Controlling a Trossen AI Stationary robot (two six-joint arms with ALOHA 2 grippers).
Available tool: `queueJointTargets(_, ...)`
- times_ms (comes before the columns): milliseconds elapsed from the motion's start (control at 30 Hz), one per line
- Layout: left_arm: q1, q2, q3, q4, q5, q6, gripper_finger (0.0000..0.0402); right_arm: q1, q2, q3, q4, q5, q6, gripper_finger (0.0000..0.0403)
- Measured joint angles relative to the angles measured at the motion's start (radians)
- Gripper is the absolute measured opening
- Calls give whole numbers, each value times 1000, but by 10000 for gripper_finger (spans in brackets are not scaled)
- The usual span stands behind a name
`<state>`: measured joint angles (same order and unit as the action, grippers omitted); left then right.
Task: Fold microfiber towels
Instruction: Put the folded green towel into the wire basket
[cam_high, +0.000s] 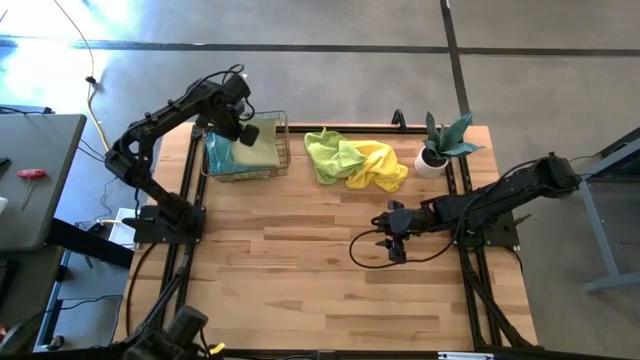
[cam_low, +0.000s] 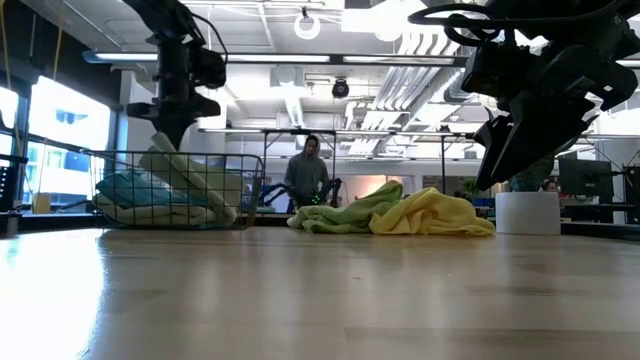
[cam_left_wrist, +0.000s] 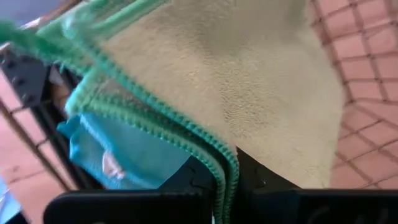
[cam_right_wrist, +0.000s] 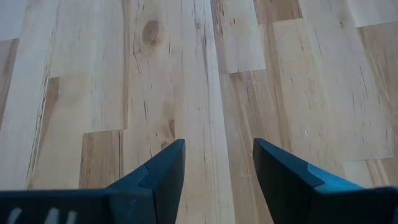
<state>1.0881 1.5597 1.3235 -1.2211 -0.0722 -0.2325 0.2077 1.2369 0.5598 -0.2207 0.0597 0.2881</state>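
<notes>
Sage towel (cam_left_wrist: 261, 81) is pinched in the left gripper (cam_high: 243, 128) over the basket (cam_high: 282, 150); let it go there. Right gripper (cam_high: 393, 240) hovers spread over the bench (cam_high: 300, 280).

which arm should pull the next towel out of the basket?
Left. The left gripper is over the wire basket, shut on the sage towel. The right gripper hangs open over bare table.

Bright overhead lights, window glare at left of low view. Left wrist cam blurry up close; table (cam_high: 330, 270) evenly lit, soft shadows.
</notes>
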Motion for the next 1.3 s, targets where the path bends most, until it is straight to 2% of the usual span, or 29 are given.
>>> queueJointTargets(133,-47,0,0,-53,-85,-75,8,0,0,0,0,0,0,181)
queueJointTargets(400,-151,0,-1,-162,-341,-246,8,0,0,0,0,0,0,181)
queueJointTargets(500,-174,0,-1,-189,-393,-280,8,0,0,0,0,0,0,181)
queueJointTargets(633,-183,0,-1,-182,-403,-295,8,0,0,0,0,0,0,181)
queueJointTargets(800,-182,0,-1,-132,-404,-230,14,0,0,0,0,0,0,181)
queueJointTargets(1033,-182,0,-2,-62,-401,-202,49,0,0,0,0,0,0,181)
queueJointTargets(1300,-195,1,-2,-81,-374,-235,92,0,0,0,0,0,0,181)
